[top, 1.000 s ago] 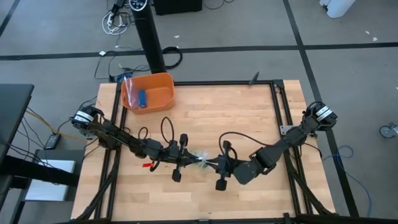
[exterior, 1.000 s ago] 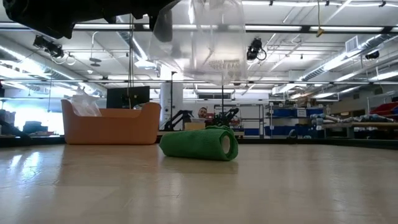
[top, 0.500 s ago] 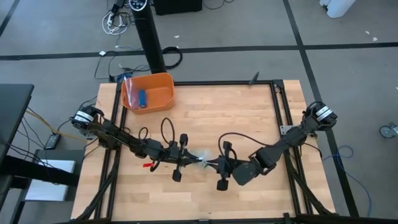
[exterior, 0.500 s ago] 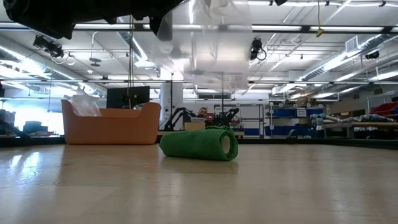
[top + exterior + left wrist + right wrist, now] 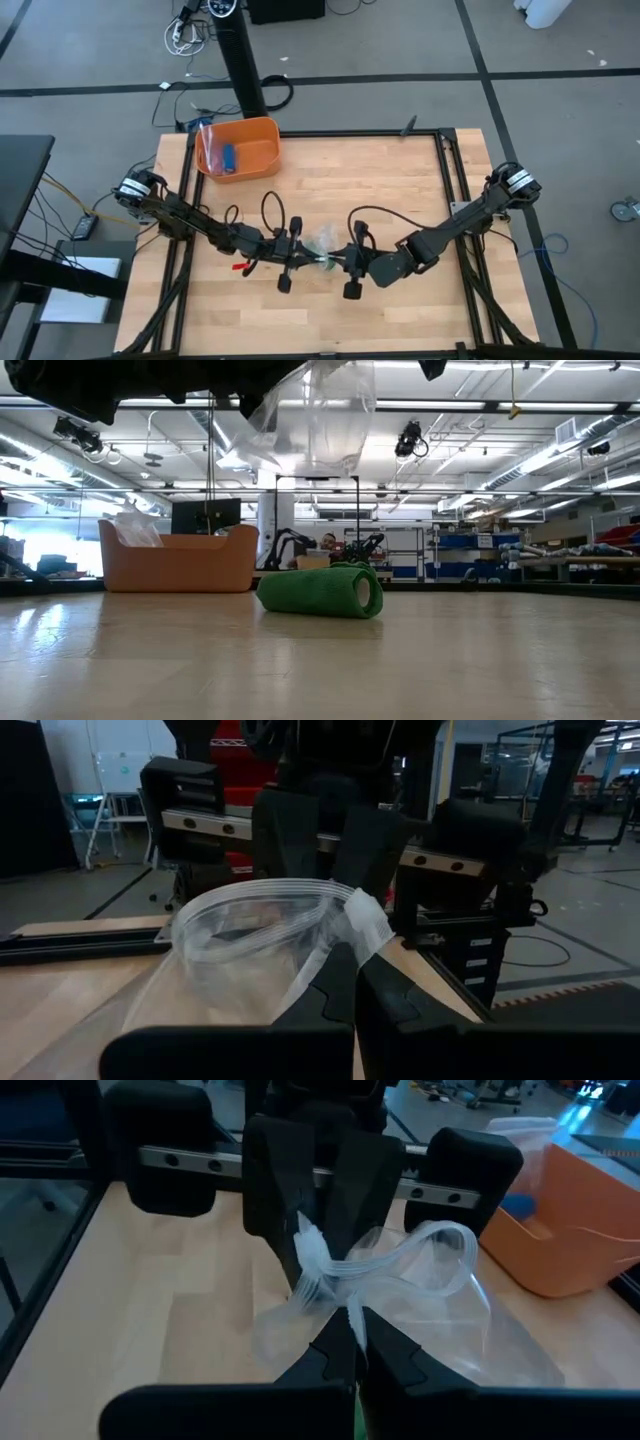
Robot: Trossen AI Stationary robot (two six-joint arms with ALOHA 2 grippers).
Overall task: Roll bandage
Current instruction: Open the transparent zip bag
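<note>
Nearest the low camera, your roll [image 5: 320, 591] lies on its side on the bare counter [image 5: 320, 670], already wound into a green cylinder, with nothing touching it. Straight above the roll hangs the bag [image 5: 318, 422], clear and crinkled, its mouth looping slackly to one side of your two tools. The left tool [image 5: 345, 982] is pinched tight on one edge of the bag's rim, and the right tool [image 5: 345, 1335] is clamped just as tight on the opposite edge, so the two meet nose to nose above the roll. Behind and to the left of the roll sits the orange bin [image 5: 238, 147], well apart, with a small blue item [image 5: 229, 157] inside.

Your risk from here, as I judge it, is the bag: pull the tools apart too hard and the thin rim may slip from one of them or tear. Lower it carelessly and the film could nudge the roll and set it rolling.

From above, the roll is almost wholly hidden under the bag and tools. You cannot tell whether its loose end is tucked in.
</note>
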